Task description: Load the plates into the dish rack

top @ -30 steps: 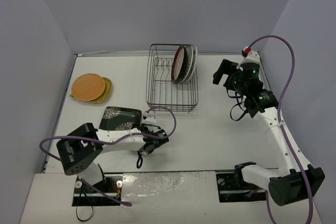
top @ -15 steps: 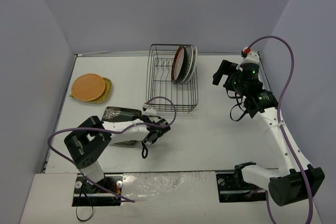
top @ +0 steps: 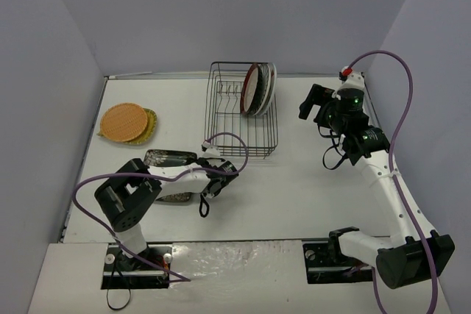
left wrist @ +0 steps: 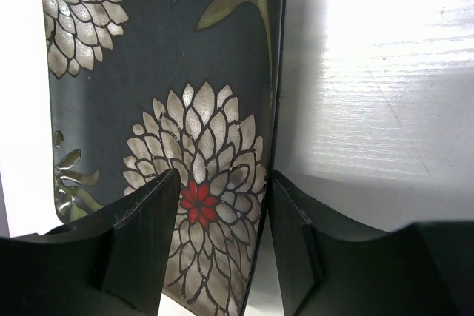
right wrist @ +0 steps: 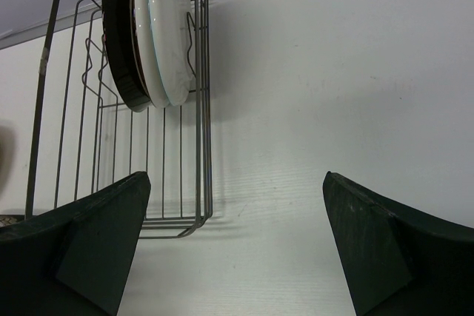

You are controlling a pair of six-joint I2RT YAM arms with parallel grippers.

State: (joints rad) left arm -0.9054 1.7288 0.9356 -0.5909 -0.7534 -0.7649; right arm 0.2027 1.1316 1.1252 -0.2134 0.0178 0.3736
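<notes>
You had the dark square plate [left wrist: 148,72], the one with the pale chrysanthemums, at about 7 o'clock from the dish rack [top: 228,124]. It was near the rack but not in it, and its right rim sat between the fingers of your left gripper [left wrist: 222,183]. Those jaws stood half closed, one finger on the patterned face and one outside the rim, and they were not yet pinching the plate.

Here was the danger. The hold would sit right at the edge of a glazed square, so as you raised it the plate could have swung down or slid out and clattered onto the table [top: 294,196]. A square corner could also have snagged the rack's near wire if you came in low. The free slots lay left of the three plates [top: 257,87] already standing at the rack's 1 o'clock end, so a sloppy approach risked knocking them.

The orange plate [top: 122,120] on the yellow-green plate [top: 151,127] waited at 9 o'clock, well apart. Your right gripper [right wrist: 235,183] hung wide open and empty at 3 o'clock of the rack.

Against a second earlier, the plate still lay flat on the table, with its middle now hidden under your left arm. Your left arm's elbow had swung in toward the plate. The rack, the racked plates and the right arm matched.
</notes>
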